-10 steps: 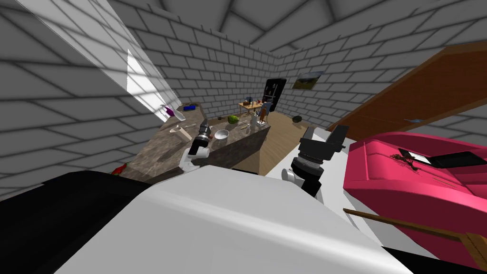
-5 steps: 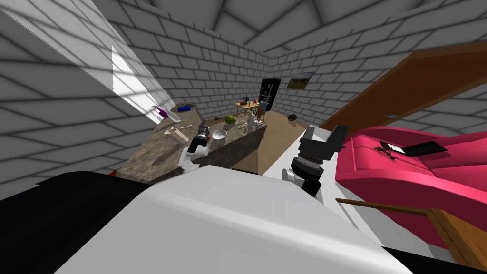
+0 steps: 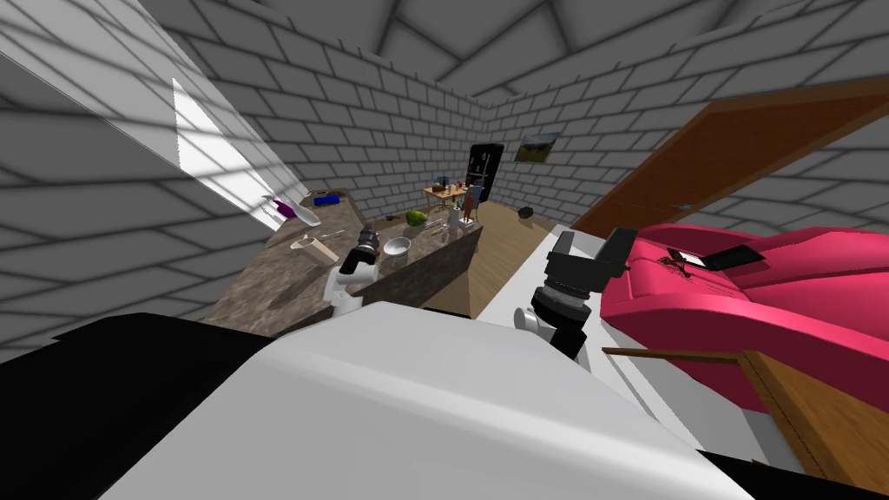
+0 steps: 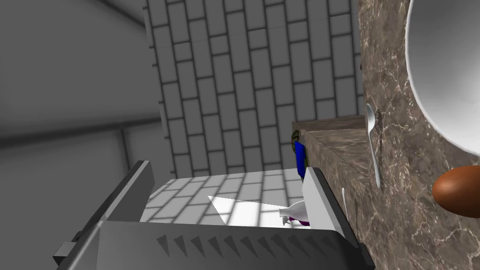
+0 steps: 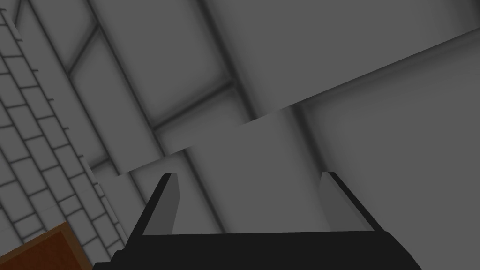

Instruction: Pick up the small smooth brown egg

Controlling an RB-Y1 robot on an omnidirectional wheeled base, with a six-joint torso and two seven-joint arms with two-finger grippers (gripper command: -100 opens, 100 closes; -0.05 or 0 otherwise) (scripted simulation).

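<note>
Grey-bladed, your left gripper (image 4: 229,199) stands wide open and holds nothing. Between its blades there is wall, a sunlit patch and, further off, a purple-and-white bottle. It is at the counter (image 4: 403,154), a brown stone top w/ pale veins.

Your target, the egg (image 4: 457,190), is brown and smooth and lies on this counter. It is off to the side of the gripper, outside one blade and clearly apart from it, i.e. not in the gap. Just beside the egg is a white bowl (image 4: 445,70); I cannot tell if the two touch. A spoon (image 4: 371,140) lies on the counter further on, between the blade's line and the bowl.

Your right gripper (image 5: 251,204) is raised near the red sofa (image 3: 738,286), also open and empty. I think it has no part in this step.

Progress, as I judge it: the approach is mostly done, because the gripper is at the counter and the egg is near. The grasp itself is not yet begun. What is left:
- move the hand sideways until the egg sits between the blades,
- go down to egg level and close gently,
- lift.

Take care w/ the bowl, it leaves little room on that side. The egg is round, so it will prob. roll if a blade pushes it.
</note>
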